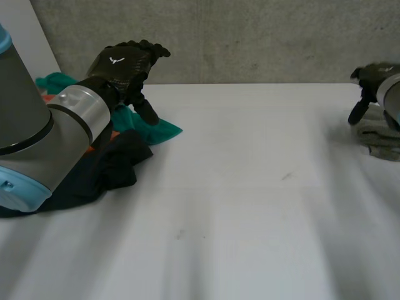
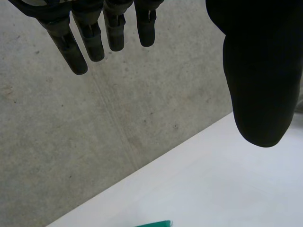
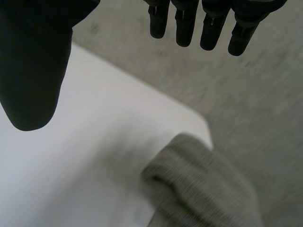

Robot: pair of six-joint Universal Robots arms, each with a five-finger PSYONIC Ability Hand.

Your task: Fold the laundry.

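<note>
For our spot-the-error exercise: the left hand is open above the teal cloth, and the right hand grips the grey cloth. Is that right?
Not quite. The right hand grips nothing: the right wrist view shows it open above the grey cloth, which lies on the table. The left hand is indeed open above the teal cloth.

Soft, diffuse light; white table [image 1: 250, 219] evenly bright
</note>
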